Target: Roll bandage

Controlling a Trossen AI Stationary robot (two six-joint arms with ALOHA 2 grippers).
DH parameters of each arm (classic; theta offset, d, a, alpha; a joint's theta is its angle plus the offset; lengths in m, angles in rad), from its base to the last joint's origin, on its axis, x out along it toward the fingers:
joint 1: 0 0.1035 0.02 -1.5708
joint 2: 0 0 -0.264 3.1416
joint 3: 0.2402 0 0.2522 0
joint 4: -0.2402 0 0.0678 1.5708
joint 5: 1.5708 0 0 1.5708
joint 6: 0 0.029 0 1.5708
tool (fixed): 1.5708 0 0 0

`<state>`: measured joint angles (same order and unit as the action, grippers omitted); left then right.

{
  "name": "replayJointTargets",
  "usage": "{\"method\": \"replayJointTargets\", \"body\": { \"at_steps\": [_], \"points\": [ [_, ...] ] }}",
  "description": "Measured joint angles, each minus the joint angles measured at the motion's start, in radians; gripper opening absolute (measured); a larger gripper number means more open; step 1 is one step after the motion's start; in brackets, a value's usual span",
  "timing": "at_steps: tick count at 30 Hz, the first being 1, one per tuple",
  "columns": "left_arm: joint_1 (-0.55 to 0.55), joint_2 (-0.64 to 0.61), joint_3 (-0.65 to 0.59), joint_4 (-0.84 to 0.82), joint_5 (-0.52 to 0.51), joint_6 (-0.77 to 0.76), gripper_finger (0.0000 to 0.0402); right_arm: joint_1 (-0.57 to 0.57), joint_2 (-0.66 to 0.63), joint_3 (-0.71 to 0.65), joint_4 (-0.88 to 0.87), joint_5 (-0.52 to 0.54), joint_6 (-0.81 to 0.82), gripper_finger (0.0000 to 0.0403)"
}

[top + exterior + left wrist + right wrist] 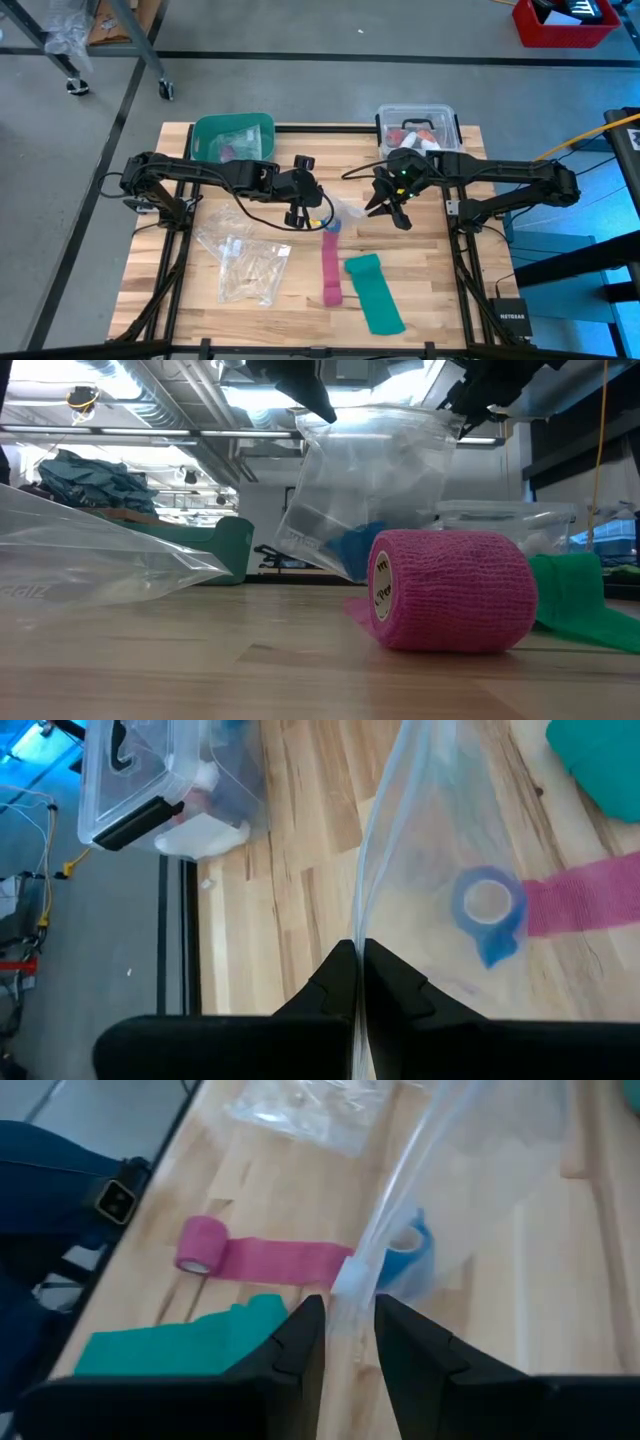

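Small blue bandage roll sat low inside a clear plastic bag, lifted over the table's middle in the high view, just at 12 o'clock from the pink strip. Held up by the left claw: left gripper squeezed tight on one bag edge, right gripper still part open at the other. Teal-green strip at 5 o'clock. Could slip loose and drop, maybe, if that pinch let go, since thin plastic looked slippery.

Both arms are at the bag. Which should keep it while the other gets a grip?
Left, probably: left gripper pinches the bag edge fully closed; right gripper is still open around it with a visible gap.
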<state>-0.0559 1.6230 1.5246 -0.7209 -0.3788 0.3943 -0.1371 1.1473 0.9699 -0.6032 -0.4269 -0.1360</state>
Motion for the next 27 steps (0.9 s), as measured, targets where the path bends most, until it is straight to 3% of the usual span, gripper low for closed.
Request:
{"method": "replayJointTargets", "body": {
  "at_steps": [21,27],
  "points": [
    [0.0,0.0,0.0,0.009,-0.028,0.0,0.0,0.0,0.0,0.0,-0.044,0.027,0.001,0.0095],
    [0.0,0.0,0.0,0.019,-0.029,-0.001,0.0,0.0,0.0,0.0,-0.044,0.079,0.014,0.0095]
  ]
}}
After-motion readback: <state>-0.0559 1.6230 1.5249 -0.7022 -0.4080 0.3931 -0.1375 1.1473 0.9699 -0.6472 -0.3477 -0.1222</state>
